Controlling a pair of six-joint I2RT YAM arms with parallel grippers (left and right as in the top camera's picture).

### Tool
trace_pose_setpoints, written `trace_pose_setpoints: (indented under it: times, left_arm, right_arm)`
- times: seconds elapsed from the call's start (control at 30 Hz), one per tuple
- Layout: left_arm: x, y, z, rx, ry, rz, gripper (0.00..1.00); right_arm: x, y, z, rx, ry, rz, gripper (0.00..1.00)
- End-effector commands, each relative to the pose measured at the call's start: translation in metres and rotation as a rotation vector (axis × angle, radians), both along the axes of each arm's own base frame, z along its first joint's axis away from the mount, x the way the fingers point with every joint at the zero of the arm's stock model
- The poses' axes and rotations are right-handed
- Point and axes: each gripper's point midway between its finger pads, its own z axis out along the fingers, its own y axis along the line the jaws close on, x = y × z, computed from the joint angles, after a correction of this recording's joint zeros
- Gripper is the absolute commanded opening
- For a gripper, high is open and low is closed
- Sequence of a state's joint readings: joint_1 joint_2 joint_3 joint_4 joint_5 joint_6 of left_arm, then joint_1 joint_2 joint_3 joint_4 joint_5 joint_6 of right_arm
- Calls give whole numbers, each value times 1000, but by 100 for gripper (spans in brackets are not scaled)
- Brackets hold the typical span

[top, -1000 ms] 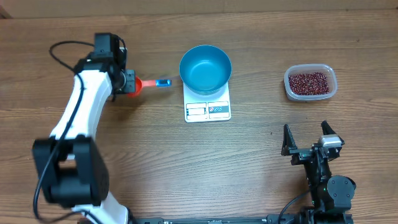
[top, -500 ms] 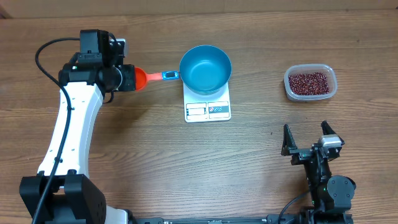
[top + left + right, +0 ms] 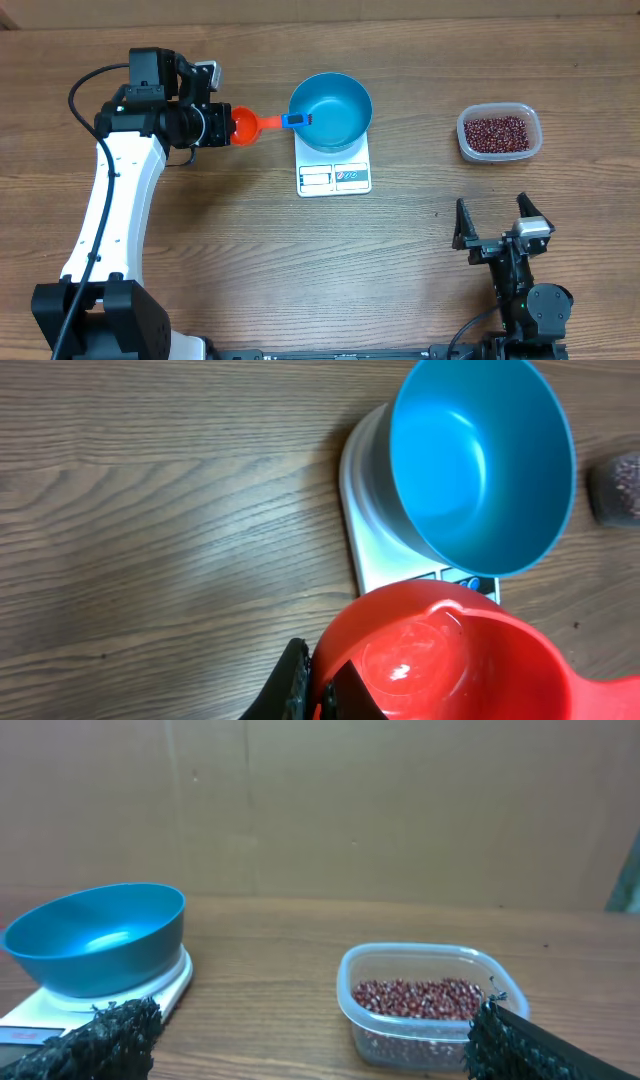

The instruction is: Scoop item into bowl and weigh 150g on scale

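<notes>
Your left gripper [image 3: 220,126] is clamped on the red plastic scoop [image 3: 245,125], whose blue handle reaches the rim of the round deep blue bowl [image 3: 345,125]. Your right gripper [image 3: 492,222] stands wide apart.

Bowl [image 3: 342,112] on scale [image 3: 334,178]; beans [image 3: 497,130] in tub [image 3: 537,141], rt.

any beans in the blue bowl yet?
No: in the left wrist view the inside of the bowl is bare blue, and overhead the beans all lie in the clear tub.

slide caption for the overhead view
Left pincer holds an empty red plastic scoop, blue handle toward the round blue bowl on the flat white scale.
</notes>
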State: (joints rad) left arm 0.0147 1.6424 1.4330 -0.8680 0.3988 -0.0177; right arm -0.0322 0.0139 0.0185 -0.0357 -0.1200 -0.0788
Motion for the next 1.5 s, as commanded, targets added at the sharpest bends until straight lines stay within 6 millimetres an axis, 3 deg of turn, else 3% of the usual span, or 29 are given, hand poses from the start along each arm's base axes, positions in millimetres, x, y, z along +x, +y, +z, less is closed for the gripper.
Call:
trace_pose_setpoints:
  times: [0.0, 0.17, 0.3, 0.57, 0.77, 0.97, 1.13, 1.47]
  left_arm:
    - [-1, -8, 16, -30, -44, -41, 4]
    - [-1, -9, 16, -32, -42, -41, 4]
    - [-3, -9, 15, -32, -33, -41, 4]
    - [-4, -9, 14, -32, -24, -41, 4]
    - [-4, -8, 13, -27, -23, -38, 4]
    - [-5, -8, 13, -25, -21, -37, 4]
    - [-5, -8, 13, -25, -20, -38, 4]
    - [-5, -8, 13, -25, -20, -38, 4]
  right_arm:
    - [-2, 7, 10, 2, -52, 41, 100]
    - [-7, 6, 47, 222, -175, 62, 100]
    - [-10, 1, 60, 353, -189, 54, 100]
    - [-7, -7, 80, 363, -100, -10, 100]
    - [12, 0, 90, 365, 65, 4, 100]
    - [40, 23, 92, 380, 287, 107, 100]
    - [60, 55, 89, 415, 444, 289, 100]
    - [72, 116, 86, 655, 668, 716, 100]
